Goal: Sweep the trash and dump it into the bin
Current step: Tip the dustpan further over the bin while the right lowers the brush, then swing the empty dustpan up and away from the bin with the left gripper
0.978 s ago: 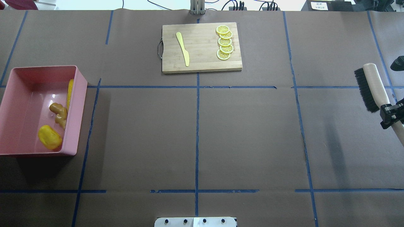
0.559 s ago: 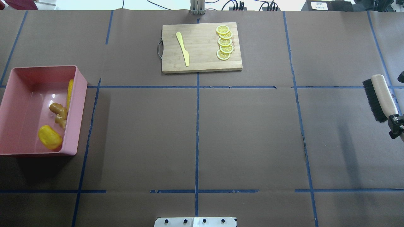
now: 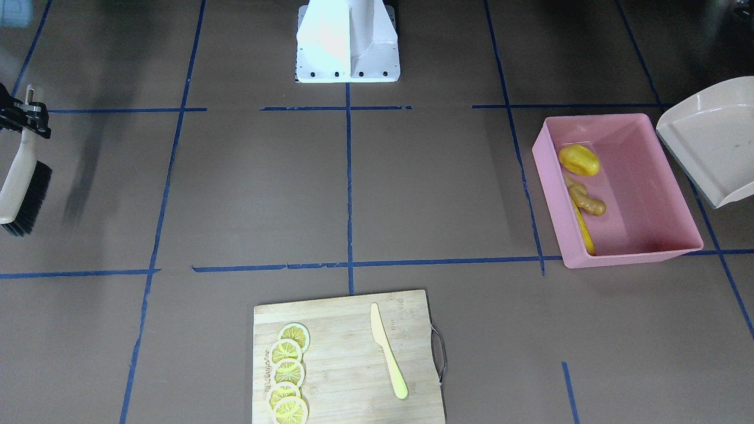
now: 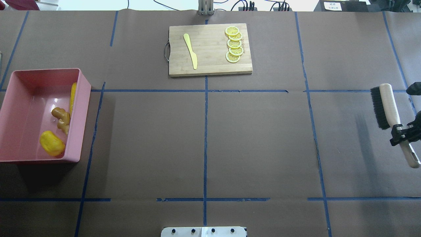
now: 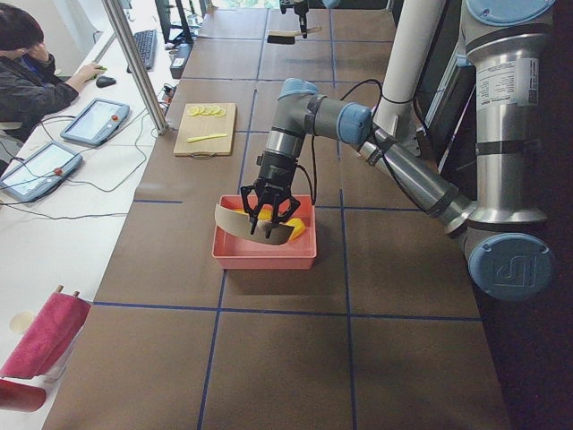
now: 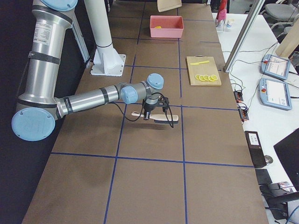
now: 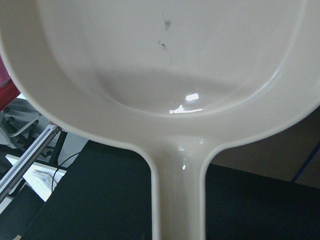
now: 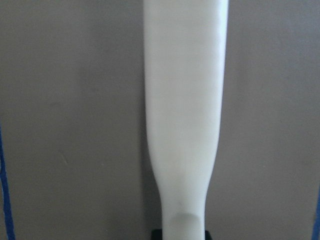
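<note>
Trash pieces [image 4: 61, 117], three, lie inside the one bin [image 4: 80, 108].

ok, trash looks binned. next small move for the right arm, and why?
Probably lower the brush onto the table and open the right tool. The corn cob, potato piece and ginger root all lie inside the pink bin, no loose trash shows on the table, and the brush hangs near the right edge, apparently above its shadow.
</note>
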Available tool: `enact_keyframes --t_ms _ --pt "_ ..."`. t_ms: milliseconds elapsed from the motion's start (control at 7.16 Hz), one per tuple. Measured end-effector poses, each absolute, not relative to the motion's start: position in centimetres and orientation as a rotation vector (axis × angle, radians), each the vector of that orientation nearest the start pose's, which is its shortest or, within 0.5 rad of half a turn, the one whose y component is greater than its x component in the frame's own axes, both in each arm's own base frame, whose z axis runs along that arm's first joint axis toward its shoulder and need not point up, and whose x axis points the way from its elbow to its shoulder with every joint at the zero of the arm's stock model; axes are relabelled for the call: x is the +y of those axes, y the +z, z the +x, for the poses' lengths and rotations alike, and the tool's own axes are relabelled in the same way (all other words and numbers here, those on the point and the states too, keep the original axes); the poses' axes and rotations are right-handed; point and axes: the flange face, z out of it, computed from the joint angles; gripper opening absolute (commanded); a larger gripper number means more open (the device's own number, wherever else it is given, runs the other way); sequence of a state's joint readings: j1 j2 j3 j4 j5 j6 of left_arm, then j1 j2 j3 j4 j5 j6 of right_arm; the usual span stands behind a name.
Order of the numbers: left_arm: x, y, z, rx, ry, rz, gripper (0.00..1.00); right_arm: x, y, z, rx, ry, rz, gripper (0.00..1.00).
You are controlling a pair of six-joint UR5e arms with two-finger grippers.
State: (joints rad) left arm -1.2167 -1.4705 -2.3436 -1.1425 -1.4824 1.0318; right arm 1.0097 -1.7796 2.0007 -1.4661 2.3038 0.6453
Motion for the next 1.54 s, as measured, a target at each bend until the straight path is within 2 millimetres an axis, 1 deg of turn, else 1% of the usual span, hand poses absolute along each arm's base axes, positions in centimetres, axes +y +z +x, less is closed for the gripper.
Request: enact_keyframes --t_ms 140,279,419,698,978,1117,1257,1397,1537 --pt "-40.8 40.9 0.4 -0.139 1.372 0.244 0.0 -38.0 53.3 -18.2 -0.794 -0.034 -0.161 0.01" --pt "-40.4 40.4 1.0 -0.068 1.38 0.284 0.0 -37.5 53.4 -19.6 -0.805 -0.033 -0.17 0.01" --pt "-39.8 39.6 1.8 0.026 1.388 0.336 0.0 -37.1 53.5 -20.5 -0.806 -0.036 -0.181 0.01" --pt "-39.0 38.5 3.0 0.174 1.398 0.413 0.0 -36.6 54.3 -21.6 -0.795 -0.048 -0.2 0.01" --pt "-38.8 37.8 3.9 0.261 1.405 0.46 0.0 -36.3 55.7 -22.4 -0.772 -0.055 -0.222 0.02" --pt "-39.0 37.2 4.3 0.296 1.407 0.486 0.0 -36.2 56.3 -22.5 -0.763 -0.055 -0.23 0.18" --pt "-39.3 36.6 4.7 0.317 1.409 0.506 0.0 -36.1 56.9 -22.6 -0.754 -0.052 -0.239 0.49" --pt "-39.6 36.0 4.9 0.325 1.411 0.522 0.0 -36.1 57.5 -22.7 -0.748 -0.053 -0.248 0.73" --pt "-39.9 35.4 5.2 0.343 1.414 0.542 0.0 -36.0 57.7 -22.8 -0.744 -0.055 -0.252 0.99"
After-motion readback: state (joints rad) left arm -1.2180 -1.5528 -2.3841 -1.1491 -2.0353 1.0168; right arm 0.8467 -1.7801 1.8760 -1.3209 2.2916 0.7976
